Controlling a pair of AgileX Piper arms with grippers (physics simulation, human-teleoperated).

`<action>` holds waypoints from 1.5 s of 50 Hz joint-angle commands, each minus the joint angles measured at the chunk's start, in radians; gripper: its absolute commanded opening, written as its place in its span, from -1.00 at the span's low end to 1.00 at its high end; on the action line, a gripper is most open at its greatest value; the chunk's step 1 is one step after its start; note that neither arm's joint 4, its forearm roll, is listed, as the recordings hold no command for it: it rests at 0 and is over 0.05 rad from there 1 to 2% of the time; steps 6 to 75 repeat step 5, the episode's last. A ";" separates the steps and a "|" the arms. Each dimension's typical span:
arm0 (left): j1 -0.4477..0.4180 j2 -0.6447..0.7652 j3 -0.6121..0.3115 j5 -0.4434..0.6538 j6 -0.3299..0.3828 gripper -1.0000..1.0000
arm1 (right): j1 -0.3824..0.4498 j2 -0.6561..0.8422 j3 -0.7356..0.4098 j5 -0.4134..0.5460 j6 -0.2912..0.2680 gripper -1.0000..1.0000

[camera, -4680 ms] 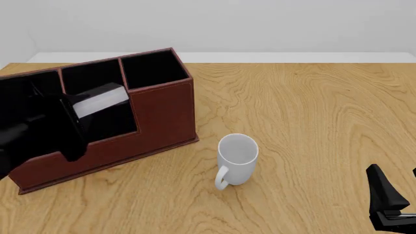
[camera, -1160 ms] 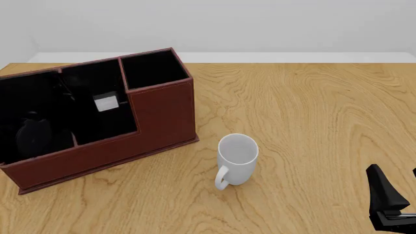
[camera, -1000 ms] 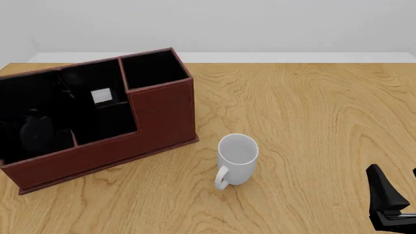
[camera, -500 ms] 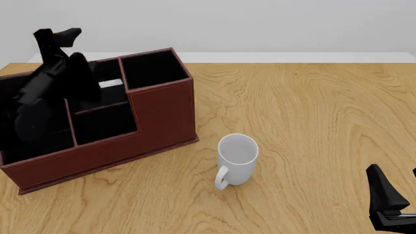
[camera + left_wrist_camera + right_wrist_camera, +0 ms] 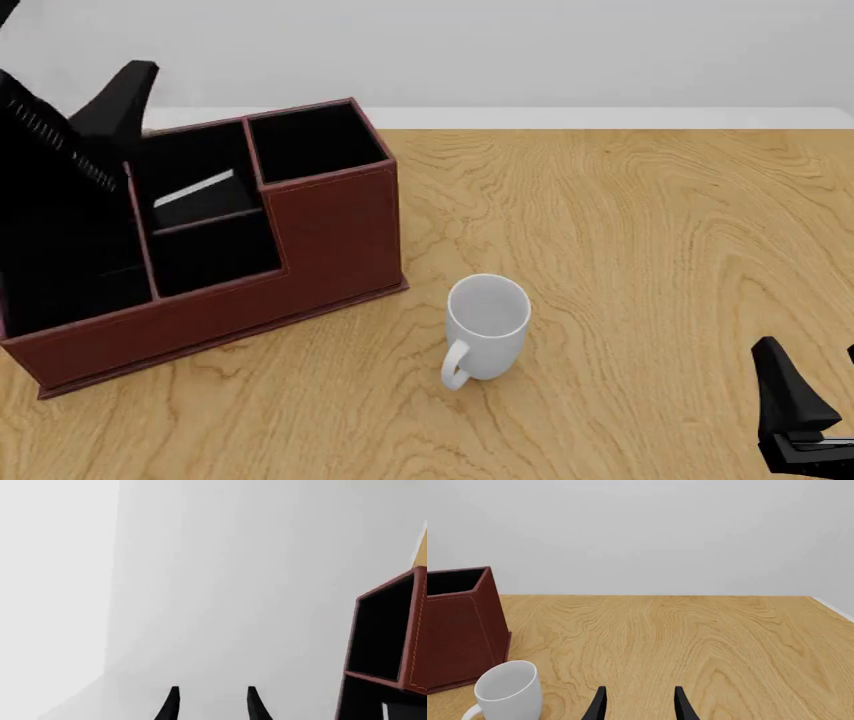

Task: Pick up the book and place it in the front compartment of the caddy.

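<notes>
Book (image 5: 195, 189): lying tilted inside caddy (image 5: 334, 235), middle compartment behind the stepped front wall; placement apparently done. Left gripper (image 5: 211, 707): jaws parted, empty, above caddy. Right gripper (image 5: 638, 705): parted, empty, near white mug (image 5: 486, 327)

A wooden table (image 5: 641, 230) with a pale, wavy grain fills the lower part of the front view, running on to a straight far edge. Behind that edge stands a plain light grey wall (image 5: 534, 50), evenly lit, and a second wall (image 5: 53, 580) meets it at a corner on the left. Soft, flat light falls over everything, with only faint shadows on the wood.
</notes>
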 commanded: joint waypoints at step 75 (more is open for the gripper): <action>-0.128 -0.645 0.123 0.280 -0.220 1.00 | 0.000 0.000 0.000 0.000 0.000 1.00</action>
